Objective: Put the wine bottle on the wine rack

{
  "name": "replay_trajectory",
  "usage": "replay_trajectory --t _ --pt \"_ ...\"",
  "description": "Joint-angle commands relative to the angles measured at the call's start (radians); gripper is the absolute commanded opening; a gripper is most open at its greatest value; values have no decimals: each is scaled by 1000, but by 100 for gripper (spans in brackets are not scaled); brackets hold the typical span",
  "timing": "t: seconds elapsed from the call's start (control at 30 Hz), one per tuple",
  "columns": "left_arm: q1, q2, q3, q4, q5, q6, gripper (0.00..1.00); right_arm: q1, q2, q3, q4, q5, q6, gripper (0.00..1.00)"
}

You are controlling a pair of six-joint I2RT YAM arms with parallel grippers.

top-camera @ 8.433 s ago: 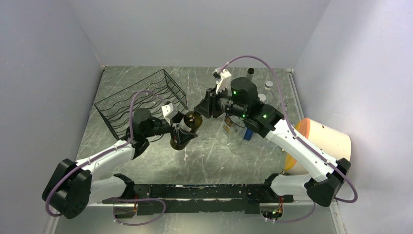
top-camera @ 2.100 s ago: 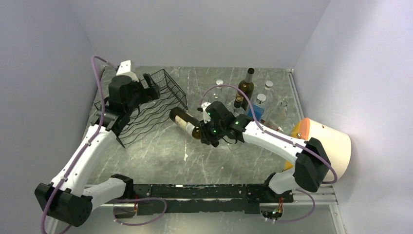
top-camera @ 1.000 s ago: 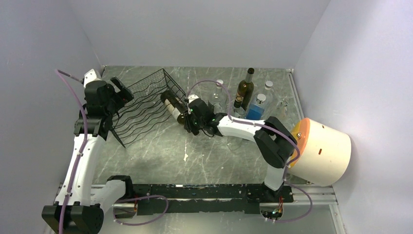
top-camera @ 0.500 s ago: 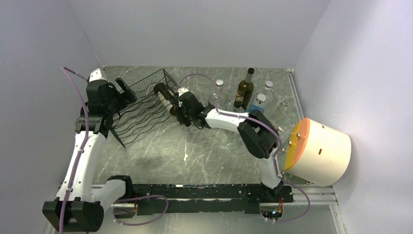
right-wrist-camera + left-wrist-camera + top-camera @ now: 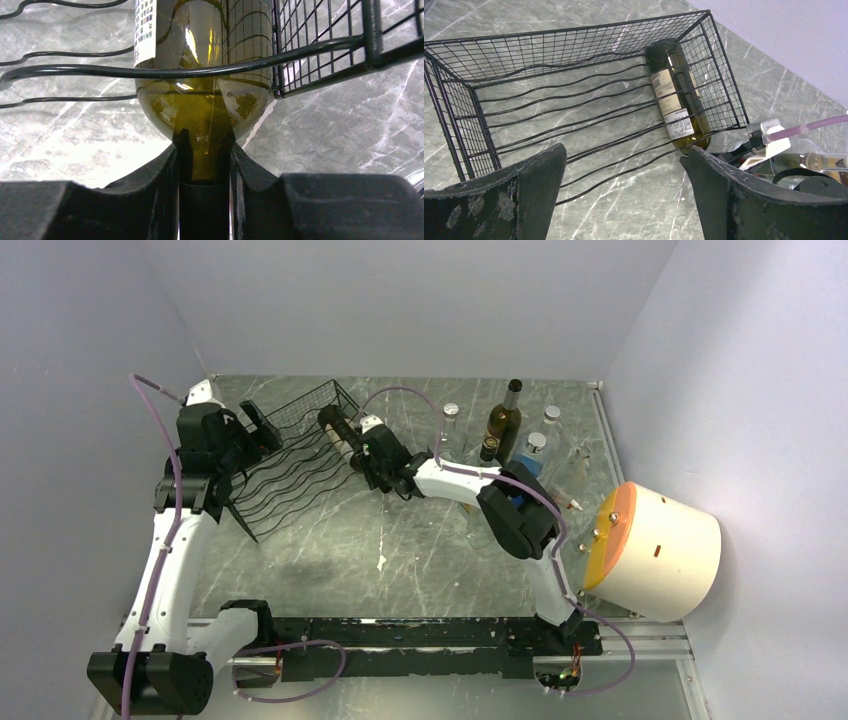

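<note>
Jaws of my right gripper [image 5: 205, 145] are pinching the neck of the bottle [image 5: 676, 100]. I see the bottle lying on the wavy wires of the rack [image 5: 574, 45], at the end by the mesh side, with its neck poking out past the front wire. My left gripper [image 5: 623, 155] hovers over the rack's other end, jaws spread wide. The rack sits on the desk [image 5: 400, 540].
</note>
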Motion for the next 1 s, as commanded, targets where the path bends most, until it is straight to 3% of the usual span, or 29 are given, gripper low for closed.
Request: replay_trajectory --t 0.0,0.17,0.47,0.53,0.67,0.7,0.83,0.97 --pt "11 -5 39 -15 42 17 95 -17 6 61 61 54 21 13" --pt "12 -3 35 -14 54 16 95 -39 32 109 28 106 98 3" --pt "12 1 34 -22 44 23 95 -75 61 155 -30 153 176 3" --pt "12 2 34 -23 46 25 95 -79 63 157 -32 141 165 12" --pt "13 8 38 -26 45 28 95 -79 39 139 -32 82 121 49" --pt "13 11 40 -26 46 26 95 -80 36 140 -40 73 112 54" --pt "13 10 50 -22 63 19 95 -79 20 146 -92 66 96 66" --pt "13 2 57 -14 77 14 95 -79 -18 122 -120 48 93 72"
